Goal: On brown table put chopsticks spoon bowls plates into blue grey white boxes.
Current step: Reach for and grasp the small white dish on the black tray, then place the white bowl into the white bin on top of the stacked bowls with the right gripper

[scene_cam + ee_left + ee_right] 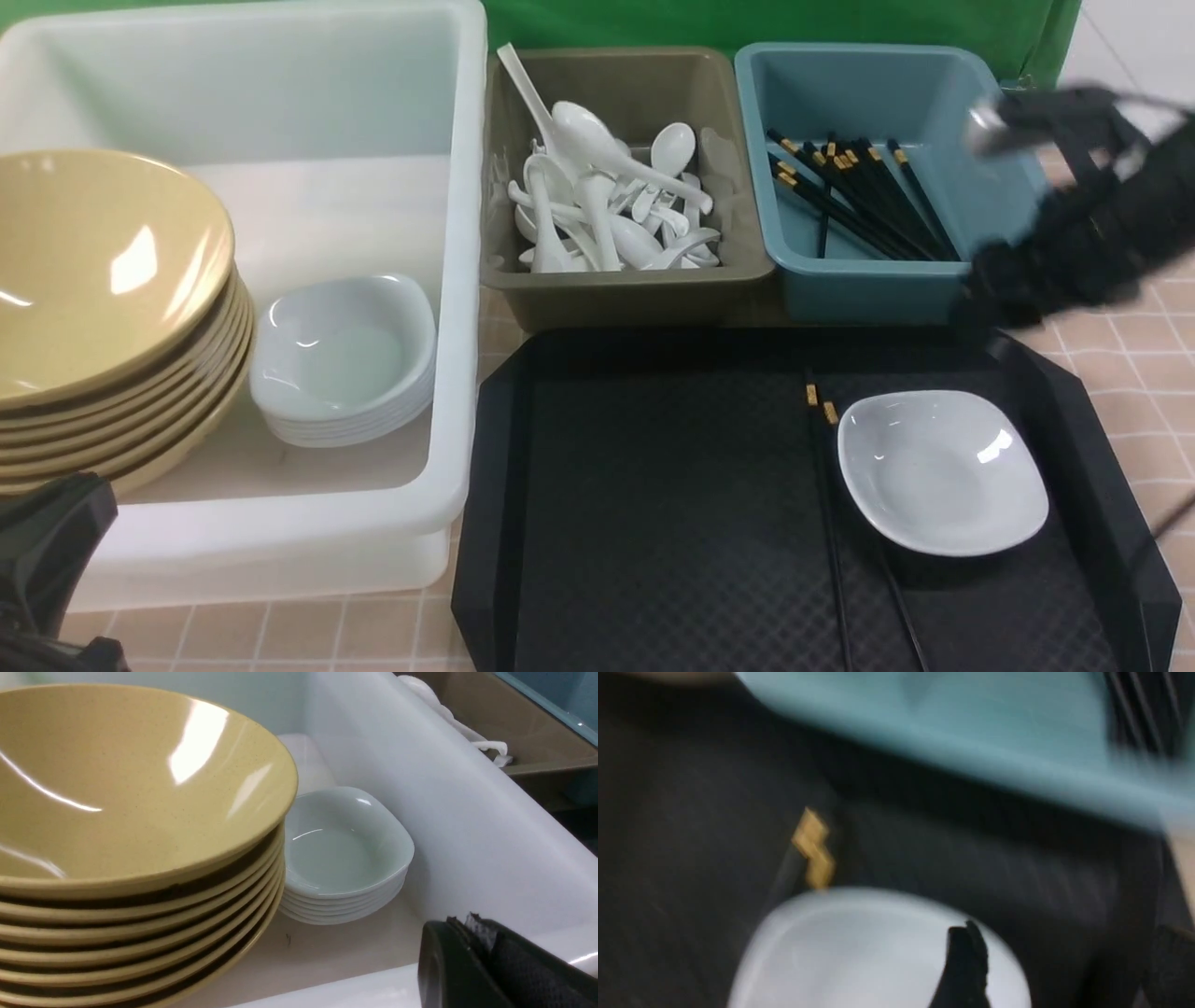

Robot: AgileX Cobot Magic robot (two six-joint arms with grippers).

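Front view: white plate (941,471) on black tray (653,513), chopsticks (826,523) just beside it. Right claw (1069,947) is spread; left claw (467,966) is shut, empty

bright even light, glare on yellow bowls (103,271), right wrist view motion-blurred.

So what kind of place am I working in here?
Probably a canteen-style dish-sorting station, likely staged: a black serving tray holds a white dish and loose chopsticks, the grey box holds sorted spoons, the white box stacked bowls, and a green backdrop hangs behind.
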